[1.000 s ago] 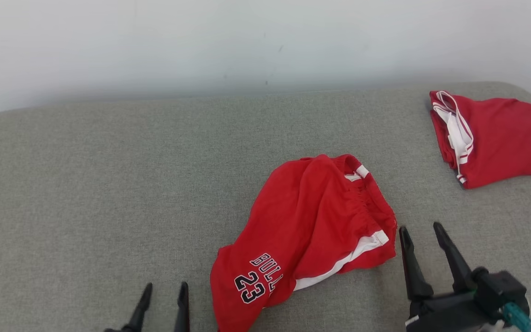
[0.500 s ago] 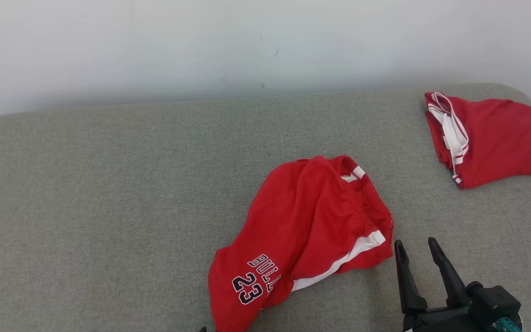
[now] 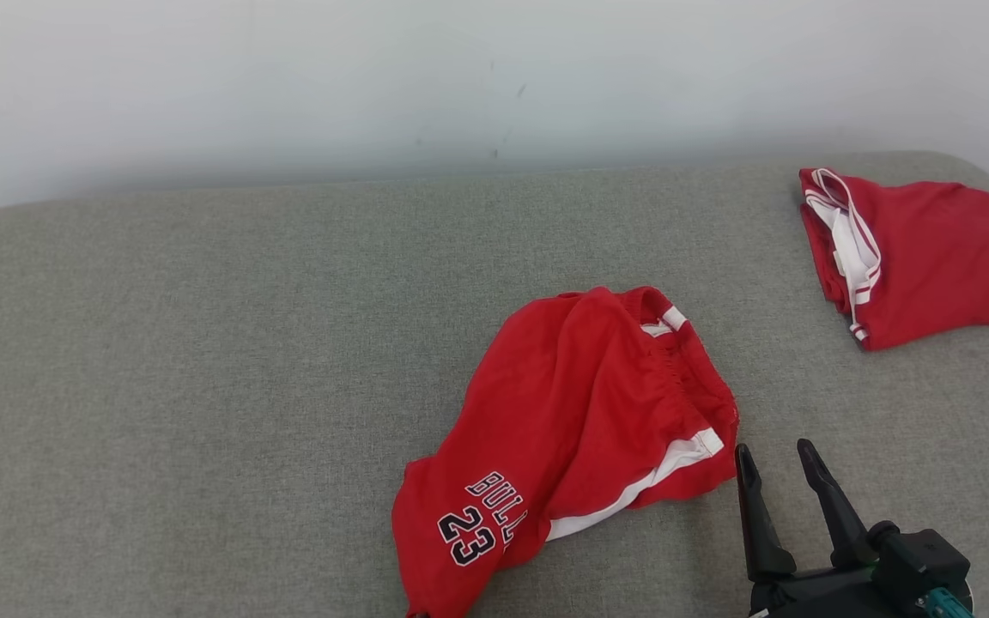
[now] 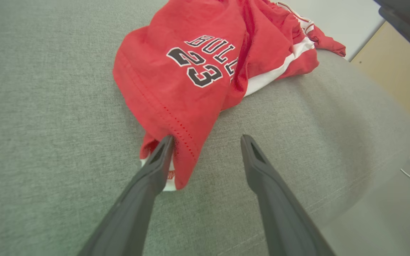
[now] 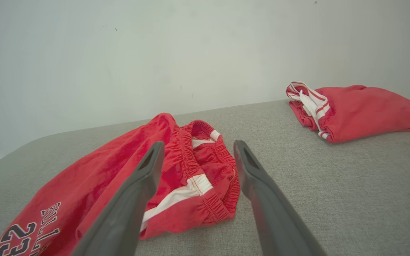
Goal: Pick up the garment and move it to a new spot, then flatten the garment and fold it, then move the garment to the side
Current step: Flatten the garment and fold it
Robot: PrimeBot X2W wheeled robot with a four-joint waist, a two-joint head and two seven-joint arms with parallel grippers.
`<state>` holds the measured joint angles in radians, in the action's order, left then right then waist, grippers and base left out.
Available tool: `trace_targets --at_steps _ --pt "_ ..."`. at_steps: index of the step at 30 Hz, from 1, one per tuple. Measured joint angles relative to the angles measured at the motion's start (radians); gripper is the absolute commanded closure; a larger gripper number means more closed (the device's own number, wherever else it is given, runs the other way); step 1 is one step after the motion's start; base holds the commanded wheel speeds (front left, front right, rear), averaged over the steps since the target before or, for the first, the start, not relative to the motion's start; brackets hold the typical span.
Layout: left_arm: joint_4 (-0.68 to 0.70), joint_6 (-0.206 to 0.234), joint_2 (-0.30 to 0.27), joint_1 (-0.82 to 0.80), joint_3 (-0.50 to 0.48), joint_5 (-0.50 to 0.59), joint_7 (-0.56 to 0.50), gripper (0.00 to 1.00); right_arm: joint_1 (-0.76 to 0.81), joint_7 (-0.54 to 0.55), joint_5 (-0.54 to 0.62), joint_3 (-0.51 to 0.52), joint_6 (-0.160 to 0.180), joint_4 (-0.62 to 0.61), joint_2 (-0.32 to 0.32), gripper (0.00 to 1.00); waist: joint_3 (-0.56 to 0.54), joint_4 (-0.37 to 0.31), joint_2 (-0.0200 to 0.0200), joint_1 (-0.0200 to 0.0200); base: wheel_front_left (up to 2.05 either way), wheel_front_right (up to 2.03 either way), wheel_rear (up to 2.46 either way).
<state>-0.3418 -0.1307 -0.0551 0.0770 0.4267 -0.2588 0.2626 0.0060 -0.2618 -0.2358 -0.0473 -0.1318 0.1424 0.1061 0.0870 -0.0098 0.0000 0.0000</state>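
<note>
— Garment (image 3: 580, 412)?
— Crumpled red shorts, mid grey pad (image 3: 203, 343).
— Fingers?
— Left fingers (image 4: 148, 177) spread wide, one tip at the hem; right fingers (image 3: 756, 524) wide, just beside the waistband.

Grey fabric surface (image 3: 203, 343), pale wall (image 3: 288, 86), folded red-and-white garment (image 3: 932, 257) at far right

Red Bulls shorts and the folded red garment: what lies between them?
Only bare grey upholstery lies between the shorts and the folded garment, seen in the head view.
</note>
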Motion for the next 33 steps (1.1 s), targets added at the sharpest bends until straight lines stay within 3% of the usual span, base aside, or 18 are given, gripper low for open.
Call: trace_targets --at_steps 1,3,4,9,19,27,33 --pt "-0.005 0.0 0.0 -0.008 -0.002 -0.006 0.0 0.53 -0.001 0.0 0.0 -0.001 0.0 0.0 0.0 0.0 0.0 -0.001 0.0 0.0 0.0 0.0 0.0" --pt "-0.031 0.0 -0.002 -0.024 -0.007 -0.016 0.0 0.81 -0.002 0.0 0.0 -0.002 0.0 0.002 0.0 0.0 0.002 -0.002 0.0 0.0 0.0 0.0 0.0" --pt "-0.047 0.0 -0.003 -0.031 -0.012 -0.016 0.0 1.0 -0.003 0.0 0.0 -0.002 0.0 0.002 0.0 0.0 0.002 -0.003 0.0001 0.0 0.0 0.0 0.0" --pt "-0.078 0.0 -0.007 -0.075 -0.039 -0.015 0.0 1.0 -0.006 0.0 0.003 -0.003 0.0 0.002 -0.003 0.0 0.007 -0.013 0.0001 0.0 0.0 0.0 0.0" --pt "0.031 0.0 -0.044 -0.165 -0.142 0.005 0.0 1.0 -0.014 0.0 0.003 0.002 0.0 -0.004 -0.003 0.0 0.022 -0.024 0.0001 0.0 0.0 0.0 0.0" --pt "-0.021 0.0 -0.114 -0.237 -0.172 -0.015 0.0 1.0 -0.041 0.0 0.001 -0.005 0.0 0.012 -0.002 0.0 0.033 -0.049 0.0 0.0 0.0 0.0 0.0" --pt "-0.046 0.0 -0.12 -0.257 -0.182 -0.028 0.0 1.0 -0.047 0.0 0.0 0.0 0.0 0.02 -0.003 0.0 0.041 -0.058 0.0 0.0001 0.0 0.0 0.0"
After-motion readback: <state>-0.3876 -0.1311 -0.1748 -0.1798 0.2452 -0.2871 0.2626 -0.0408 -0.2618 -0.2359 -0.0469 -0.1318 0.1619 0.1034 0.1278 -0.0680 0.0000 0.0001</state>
